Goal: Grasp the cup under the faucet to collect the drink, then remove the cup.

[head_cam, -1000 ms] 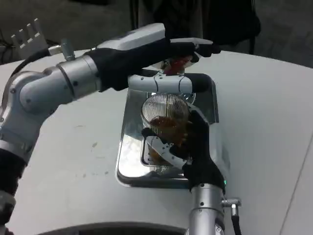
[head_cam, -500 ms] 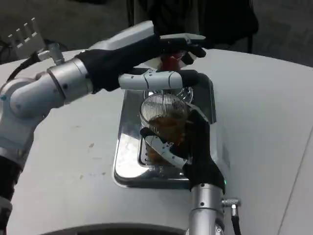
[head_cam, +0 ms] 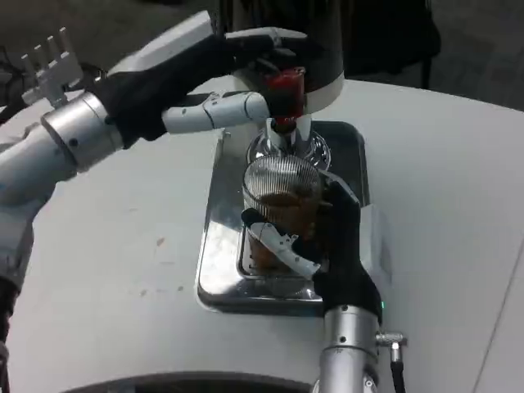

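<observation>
Nearest you, your right hand (head_cam: 327,250) is wrapped around the ribbed glass cup (head_cam: 282,201), fingers (head_cam: 282,244) across its front and the palm against its right side. The cup is held above the steel drip tray (head_cam: 214,262), directly under the faucet (head_cam: 282,135), and already carries brown drink in its lower part. Keep that grip firm and the cup upright; judging by the level, lifting out comes soon, so draw it toward you above the tray before raising, to avoid knocking the spout above it. Beyond the cup, your left hand (head_cam: 217,86) hovers at the faucet's red tap handle (head_cam: 283,88), one finger just beside it; whether it touches cannot be told, and the hand clamps nothing. The tray sits on the white bench (head_cam: 123,270).
</observation>
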